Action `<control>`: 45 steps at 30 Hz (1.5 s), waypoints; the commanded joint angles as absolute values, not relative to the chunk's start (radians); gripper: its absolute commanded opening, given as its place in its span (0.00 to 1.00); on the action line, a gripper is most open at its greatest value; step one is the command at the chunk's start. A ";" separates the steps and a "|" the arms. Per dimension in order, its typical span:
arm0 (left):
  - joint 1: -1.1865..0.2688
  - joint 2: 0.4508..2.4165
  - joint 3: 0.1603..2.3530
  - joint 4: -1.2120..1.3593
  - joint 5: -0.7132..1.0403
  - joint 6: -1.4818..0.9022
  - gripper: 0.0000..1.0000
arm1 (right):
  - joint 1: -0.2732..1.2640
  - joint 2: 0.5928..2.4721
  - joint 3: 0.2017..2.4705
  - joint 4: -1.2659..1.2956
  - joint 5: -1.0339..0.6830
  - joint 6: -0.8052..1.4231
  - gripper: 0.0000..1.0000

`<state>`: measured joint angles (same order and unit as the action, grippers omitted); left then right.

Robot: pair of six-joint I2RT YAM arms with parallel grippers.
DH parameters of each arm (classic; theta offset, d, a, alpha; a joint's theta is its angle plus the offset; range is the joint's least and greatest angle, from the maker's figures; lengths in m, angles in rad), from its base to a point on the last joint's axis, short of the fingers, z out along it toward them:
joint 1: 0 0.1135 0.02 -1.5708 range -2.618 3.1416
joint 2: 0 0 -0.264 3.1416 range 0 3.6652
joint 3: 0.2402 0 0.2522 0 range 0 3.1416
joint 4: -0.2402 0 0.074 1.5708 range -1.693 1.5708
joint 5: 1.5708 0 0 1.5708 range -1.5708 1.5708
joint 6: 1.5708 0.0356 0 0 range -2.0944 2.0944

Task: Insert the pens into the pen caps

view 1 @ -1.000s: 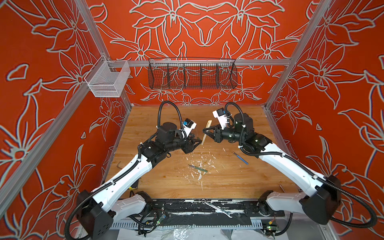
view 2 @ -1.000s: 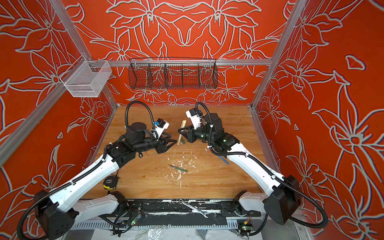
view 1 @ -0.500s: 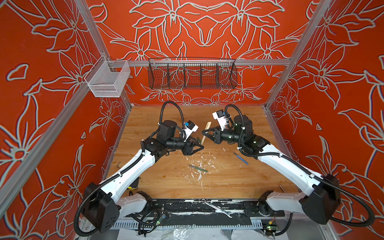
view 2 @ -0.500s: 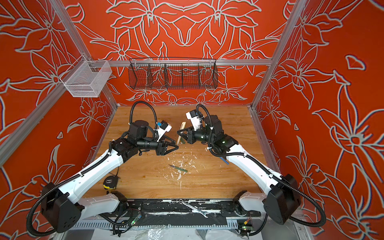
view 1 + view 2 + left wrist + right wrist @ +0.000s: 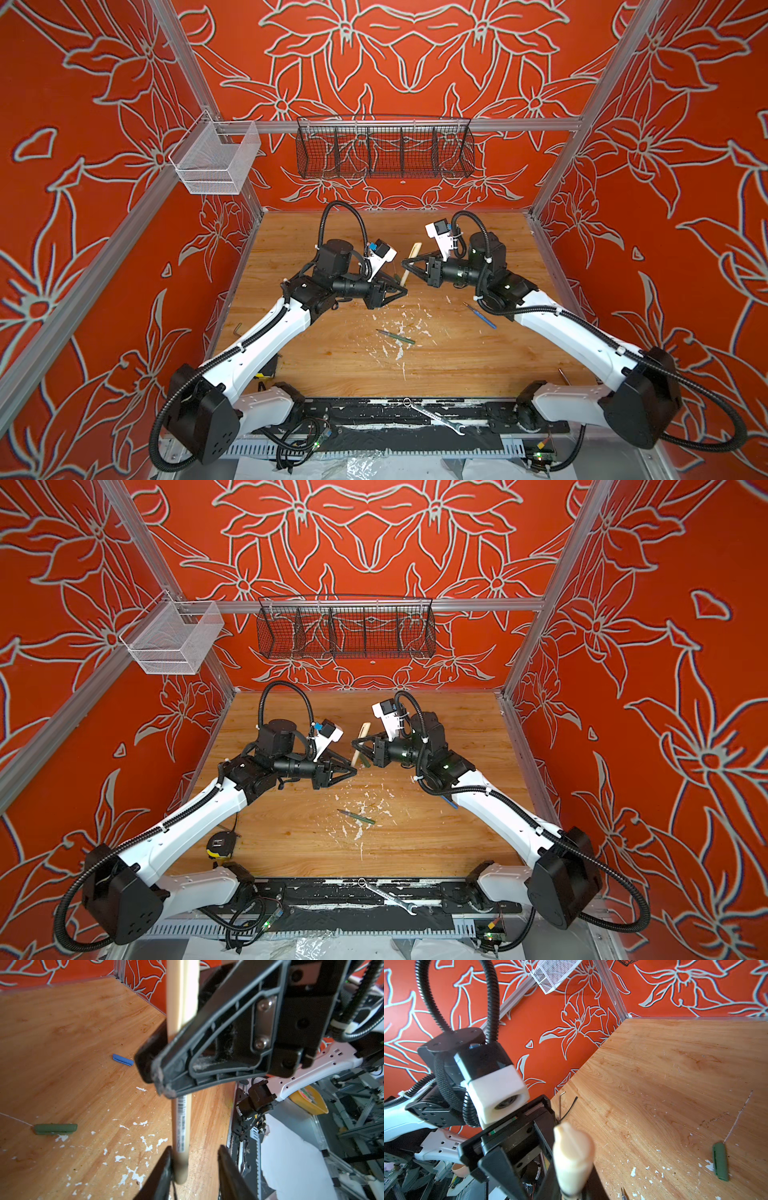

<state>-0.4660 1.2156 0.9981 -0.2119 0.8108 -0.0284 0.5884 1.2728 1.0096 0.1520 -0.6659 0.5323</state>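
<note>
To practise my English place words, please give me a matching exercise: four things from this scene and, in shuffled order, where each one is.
1 beige pen
2 green pen
3 blue pen
4 wrench

A on the black front rail
B in the right gripper
C among the white flecks
D beside the right arm

Pairs: 1-B, 2-C, 3-D, 4-A

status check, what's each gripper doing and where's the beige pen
Right gripper shut on beige pen, held off the table. Left gripper open around its lower end, not clamped. Green pen, blue pen loose on table; nothing in the way.
</note>
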 commanded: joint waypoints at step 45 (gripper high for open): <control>-0.457 1.250 0.963 -0.181 0.813 -0.026 0.00 | 0.460 1.240 1.006 0.259 -0.746 0.591 0.59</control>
<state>-0.4591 1.2621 0.9668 -0.2127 0.7864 -0.0269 0.4641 1.2228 0.9680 0.2058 -0.7090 0.5629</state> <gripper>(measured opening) 0.097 0.588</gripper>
